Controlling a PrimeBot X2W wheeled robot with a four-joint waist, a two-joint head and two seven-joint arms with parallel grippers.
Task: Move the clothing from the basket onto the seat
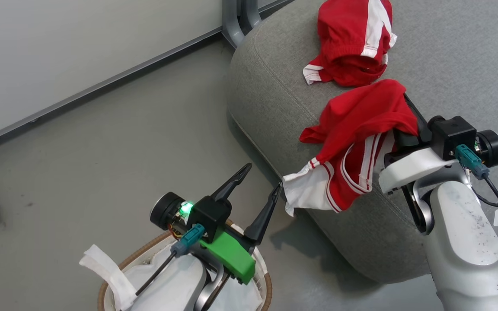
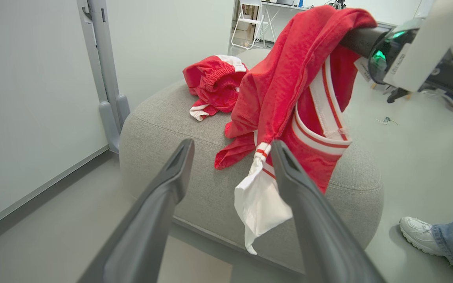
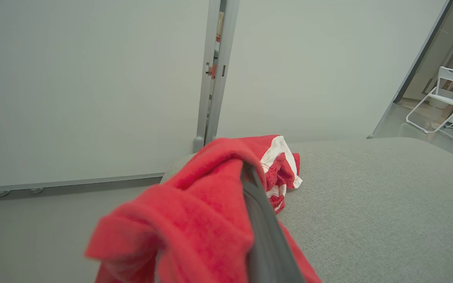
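The right claw (image 1: 411, 110) holds a red top (image 1: 357, 129) over the seat's (image 1: 448, 56) front edge. It looks soft, light and floppy, so grab a thick bunch. More red clothing (image 1: 352, 43) lies farther back on the seat. The left claw (image 1: 264, 175) is wide open beside the seat, above the basket (image 1: 143, 254) with its white liner (image 1: 102, 265).

Right pincer (image 1: 408, 103) holds red garment (image 1: 357, 125) over seat (image 1: 275, 86); left pincer (image 1: 263, 176) spread.
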